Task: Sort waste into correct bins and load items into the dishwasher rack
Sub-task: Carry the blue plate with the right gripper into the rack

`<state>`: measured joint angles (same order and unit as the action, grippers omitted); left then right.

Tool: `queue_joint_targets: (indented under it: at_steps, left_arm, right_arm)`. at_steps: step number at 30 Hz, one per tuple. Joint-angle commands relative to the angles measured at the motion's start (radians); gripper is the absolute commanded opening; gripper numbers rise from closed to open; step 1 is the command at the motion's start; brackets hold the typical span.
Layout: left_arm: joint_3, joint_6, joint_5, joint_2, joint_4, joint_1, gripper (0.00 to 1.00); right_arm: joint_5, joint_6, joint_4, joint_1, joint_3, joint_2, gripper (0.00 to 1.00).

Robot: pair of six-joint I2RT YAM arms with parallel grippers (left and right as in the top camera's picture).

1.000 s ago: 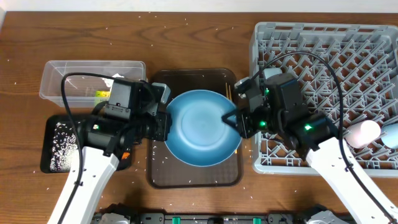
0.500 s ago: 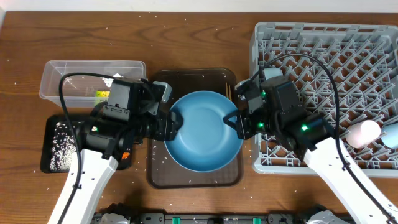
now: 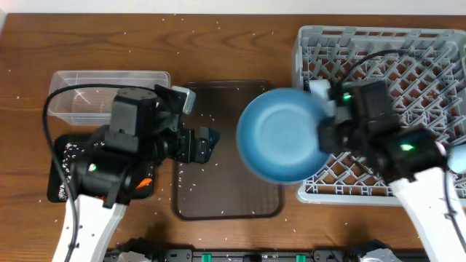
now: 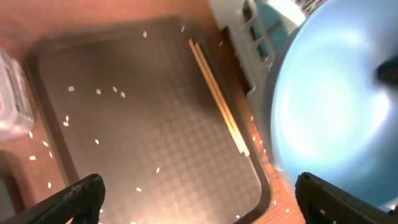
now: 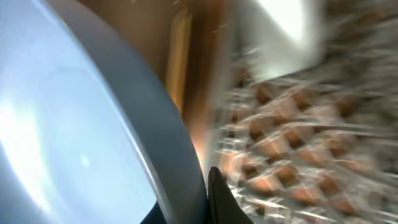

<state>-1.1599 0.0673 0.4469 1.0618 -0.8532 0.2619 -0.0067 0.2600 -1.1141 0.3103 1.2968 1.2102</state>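
Observation:
The large blue plate [image 3: 280,135] hangs tilted between the brown serving tray [image 3: 226,196] and the grey dishwasher rack [image 3: 393,65], overlapping the rack's left edge. My right gripper [image 3: 322,135] is shut on the plate's right rim. In the right wrist view the plate [image 5: 74,124] fills the left side, and the gripper [image 5: 199,208] pinches its rim. My left gripper [image 3: 206,143] stands open over the tray's left part, apart from the plate, with nothing between its jaws [image 4: 199,202]. The wooden chopsticks [image 4: 217,93] lie on the tray's right side. Rice grains [image 4: 99,92] dot the tray.
The clear tub [image 3: 80,84] stands at the back left, and the black tray [image 3: 57,185] with rice grains lies in front of it, partly under my left arm. A light-blue cup [image 3: 459,156] shows at the rack's right edge. Rice is scattered over the wooden table [image 3: 218,44].
My left gripper has opened, let go of the plate's left rim and risen a little. The right gripper has carried the plate off the tray to the right, toward the rack.

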Motion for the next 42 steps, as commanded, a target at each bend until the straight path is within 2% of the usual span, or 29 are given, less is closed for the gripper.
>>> queue_joint_targets:
  at_steps: [1, 5, 7, 11, 15, 19, 24, 27, 31, 35, 39, 42]
  left_arm:
    - [-0.023, -0.003, 0.013, -0.028, 0.003, -0.004, 0.98]
    - [-0.023, -0.003, 0.013, -0.037, 0.002, -0.004, 0.98]
    - [-0.023, -0.003, 0.013, -0.037, 0.002, -0.004, 0.98]
    - [-0.023, -0.003, 0.013, -0.037, 0.002, -0.004, 0.98]
    - [-0.023, -0.002, 0.014, -0.037, -0.006, -0.004, 0.98]
    - [-0.023, -0.003, 0.014, -0.037, -0.032, -0.004, 0.98]
    - [-0.023, -0.003, 0.013, -0.037, -0.038, -0.004, 0.98]
    - [-0.023, -0.003, 0.013, -0.037, -0.039, -0.004, 0.98]
    - [-0.023, -0.003, 0.014, -0.037, -0.048, -0.004, 0.98]
    - [-0.023, -0.003, 0.014, -0.037, -0.063, -0.004, 0.98]
    - [-0.023, -0.003, 0.014, -0.037, -0.066, -0.004, 0.98]
    - [-0.023, -0.003, 0.014, -0.037, -0.066, -0.004, 0.98]
  right_arm:
    - [0.364, 0.01, -0.067, -0.06, 0.105, -0.023, 0.01]
    - [0.737, 0.019, -0.093, -0.139, 0.126, -0.021, 0.01]
    - [0.873, -0.028, -0.057, -0.175, 0.126, -0.013, 0.01]
    - [0.957, -0.207, 0.06, -0.222, 0.125, 0.01, 0.01]
    - [1.075, -0.313, 0.247, -0.285, 0.124, 0.059, 0.01]
    - [1.075, -0.512, 0.452, -0.357, 0.124, 0.129, 0.01]
    - [1.05, -0.737, 0.58, -0.425, 0.124, 0.245, 0.01]
    - [1.05, -0.748, 0.586, -0.43, 0.124, 0.294, 0.01]
    - [1.057, -0.861, 0.652, -0.449, 0.124, 0.349, 0.01]
    - [1.066, -0.886, 0.71, -0.458, 0.124, 0.383, 0.01]
    - [1.112, -1.07, 0.904, -0.479, 0.124, 0.408, 0.01]
    - [1.125, -1.151, 1.011, -0.492, 0.124, 0.412, 0.01]
